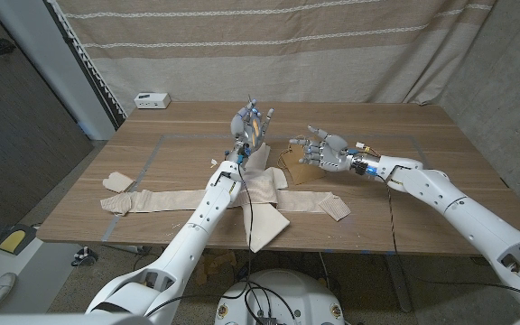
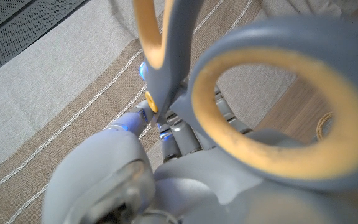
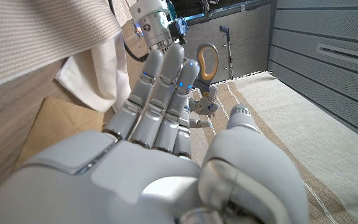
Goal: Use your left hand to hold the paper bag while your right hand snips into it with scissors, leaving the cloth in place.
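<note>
My left hand [image 1: 251, 126] is raised above the middle of the table and holds grey scissors with yellow handle loops [image 1: 258, 125]. The left wrist view shows those loops [image 2: 278, 99] close above that hand [image 2: 185, 180]. A brown paper bag [image 1: 296, 171] lies on the table just behind the beige cloth [image 1: 179, 200]. My right hand [image 1: 325, 151] hovers just right of the bag, fingers apart, holding nothing. In the right wrist view this hand [image 3: 160, 143] reaches toward the scissors [image 3: 208, 61] in the left hand [image 3: 199, 109], with the bag [image 3: 55, 124] and the cloth [image 3: 95, 65] beside it.
A small white box [image 1: 152, 99] sits at the table's far left corner. A loose end of the cloth [image 1: 118, 183] lies near the left edge, and another hangs over the front edge [image 1: 264, 233]. A striped curtain [image 1: 332, 45] closes off the back.
</note>
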